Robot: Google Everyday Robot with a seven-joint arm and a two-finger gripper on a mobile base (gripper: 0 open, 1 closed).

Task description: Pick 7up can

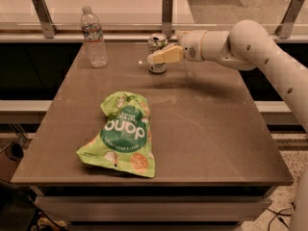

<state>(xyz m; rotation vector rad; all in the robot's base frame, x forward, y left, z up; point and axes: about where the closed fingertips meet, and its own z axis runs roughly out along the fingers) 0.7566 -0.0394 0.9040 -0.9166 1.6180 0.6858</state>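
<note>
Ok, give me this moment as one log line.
phase: reach | gripper: at 7up can, across its front | can: upright on table | water bottle, snack bag: apart
</note>
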